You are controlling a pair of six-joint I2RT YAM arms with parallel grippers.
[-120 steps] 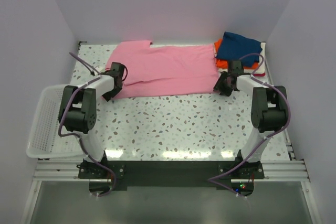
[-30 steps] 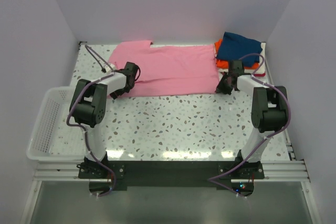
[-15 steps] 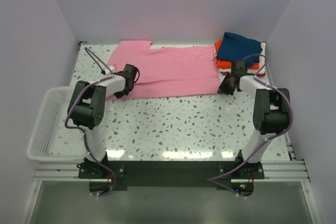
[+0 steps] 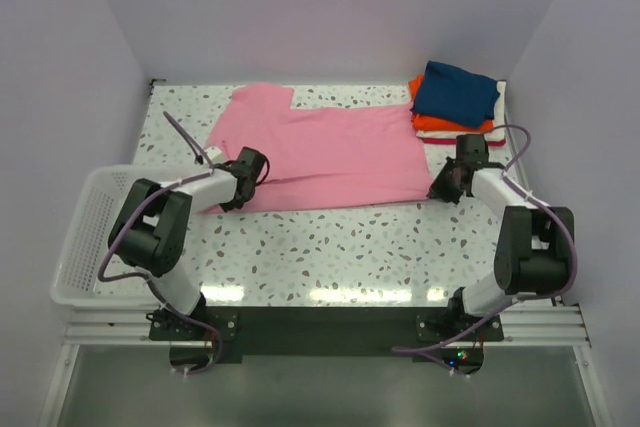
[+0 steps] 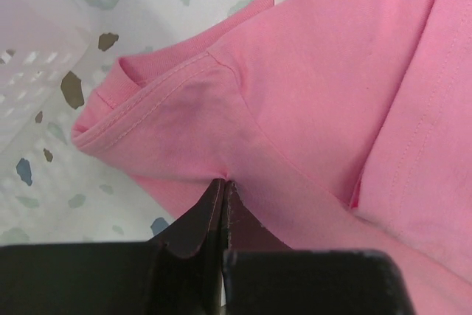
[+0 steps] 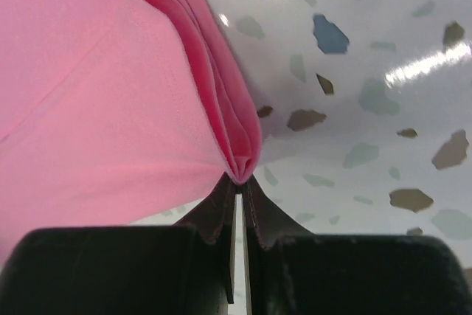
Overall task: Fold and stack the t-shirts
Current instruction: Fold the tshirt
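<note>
A light pink t-shirt point(image 4: 320, 152) lies spread across the back half of the speckled table. My left gripper point(image 4: 247, 175) is shut on the pink shirt near its left sleeve seam point(image 5: 221, 71), the cloth pinched at the fingertips point(image 5: 223, 182). At the shirt's right front corner my right gripper point(image 4: 446, 185) is shut on a folded edge of the pink cloth point(image 6: 240, 160). A stack of folded t-shirts point(image 4: 455, 97) sits at the back right, navy blue on top, with orange and a strip of red and white below.
A white wire basket point(image 4: 85, 237) stands on the table's left front part beside the left arm. Walls close in on three sides. The speckled tabletop point(image 4: 350, 247) shows bare in front of the shirt.
The left gripper has closed on the shirt's left side. Both grippers have pulled toward the near edge, dragging the pink shirt forward, away from the folded stack.
</note>
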